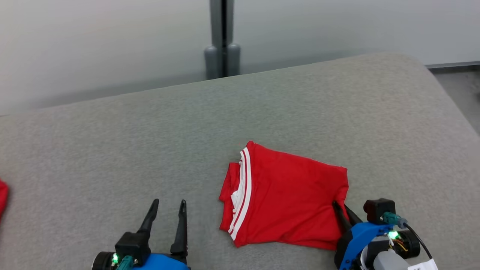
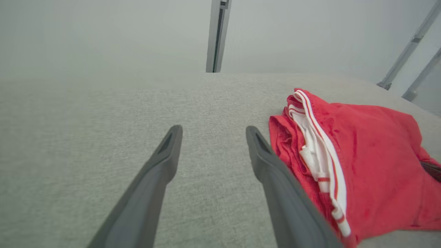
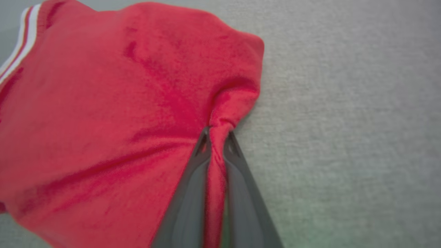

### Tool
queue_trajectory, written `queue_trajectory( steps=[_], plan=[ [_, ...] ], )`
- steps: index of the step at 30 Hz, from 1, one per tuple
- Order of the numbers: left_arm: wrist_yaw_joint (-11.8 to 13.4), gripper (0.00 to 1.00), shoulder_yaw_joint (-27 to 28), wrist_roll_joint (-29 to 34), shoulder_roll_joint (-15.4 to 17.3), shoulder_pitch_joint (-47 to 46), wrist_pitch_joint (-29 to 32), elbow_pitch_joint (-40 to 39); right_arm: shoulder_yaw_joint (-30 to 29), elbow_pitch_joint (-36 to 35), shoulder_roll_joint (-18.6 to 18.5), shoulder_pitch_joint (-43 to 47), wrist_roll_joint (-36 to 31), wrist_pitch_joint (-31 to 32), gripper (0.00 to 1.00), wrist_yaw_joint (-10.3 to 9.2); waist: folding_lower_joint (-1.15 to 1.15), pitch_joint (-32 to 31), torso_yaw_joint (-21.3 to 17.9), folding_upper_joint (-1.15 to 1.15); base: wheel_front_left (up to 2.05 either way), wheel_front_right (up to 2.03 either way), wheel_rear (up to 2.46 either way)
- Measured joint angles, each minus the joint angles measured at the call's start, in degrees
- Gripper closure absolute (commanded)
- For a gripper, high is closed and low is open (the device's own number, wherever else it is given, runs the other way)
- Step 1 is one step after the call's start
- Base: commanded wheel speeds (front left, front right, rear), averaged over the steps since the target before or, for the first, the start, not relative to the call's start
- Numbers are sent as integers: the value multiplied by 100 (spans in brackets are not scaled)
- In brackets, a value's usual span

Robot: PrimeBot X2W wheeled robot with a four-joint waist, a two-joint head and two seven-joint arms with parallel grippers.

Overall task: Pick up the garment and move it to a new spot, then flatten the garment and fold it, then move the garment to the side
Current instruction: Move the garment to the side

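Red folded garment (image 1: 288,195) lies near, right of centre, on grey cushion (image 1: 112,150). Long axis runs left-right, slightly tilted, with the white-striped band edge facing left. Right gripper (image 1: 339,205) pinches bunched cloth at garment's right edge. Left gripper (image 1: 169,201) spread, 2 fingers pointing far, just left of garment.

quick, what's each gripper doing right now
Left gripper: open, holding nothing, beside the red garment.
Right gripper: closed, pinching the garment's edge.
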Motion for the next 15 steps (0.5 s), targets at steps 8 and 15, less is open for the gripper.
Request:
queue_trajectory(
  steps=[8,15],
  plan=[
    [-44,0,-417,-49,-2,-55,0,-21,-62,-201,-26,204,-34,15,100,-9,0,-39,-1045,0,0,0,0],
    [-103,0,-628,63,-3,-171,0,65,-151,-336,-32,227,-40,16,100,-9,-1,-25,-1557,0,0,0,0]
  ],
)
